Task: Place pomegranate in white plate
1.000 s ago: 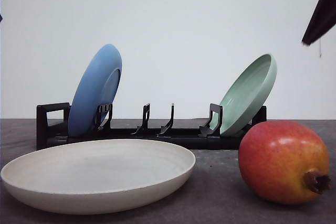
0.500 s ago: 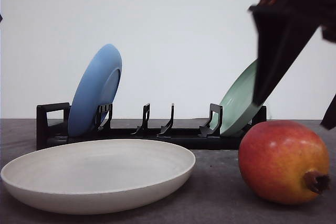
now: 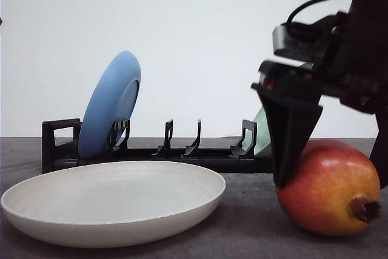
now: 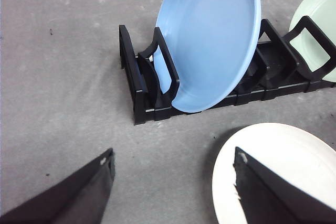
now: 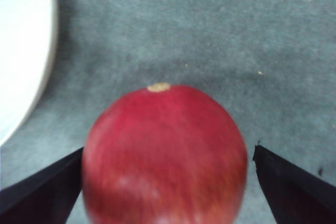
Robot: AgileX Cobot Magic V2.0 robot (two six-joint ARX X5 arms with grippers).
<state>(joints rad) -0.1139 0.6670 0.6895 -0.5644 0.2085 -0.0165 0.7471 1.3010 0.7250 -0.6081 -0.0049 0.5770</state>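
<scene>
Black dish rack [image 3: 163,153] at the back of the table: two plates stand tilted in its slots, a blue plate [image 3: 110,104] at one end and a pale green plate [image 4: 320,24] at the other, the middle slots bare. White plate [image 3: 114,201] lies flat on the grey table [image 4: 58,77] in front of the rack, nothing in it.

Count: three plates, one rack, one pomegranate, two grippers.

Right gripper [image 5: 168,192]: fingers spread wide, one dark fingertip [image 5: 42,187] on each flank of the pomegranate [image 5: 165,153]. The fruit sits on the table between the two fingers, its red dome directly under the gripper. Front view shows the near finger [image 3: 290,141] reaching down over the fruit's upper side; contact cannot be told. Brown calyx points away from the white plate. White plate lies beyond the gripper's left-hand finger, apart from the fruit.

Left gripper [image 4: 173,182]: fingers apart, holding nothing, above bare table near the white plate's rim, the blue plate and rack end ahead of it.
</scene>
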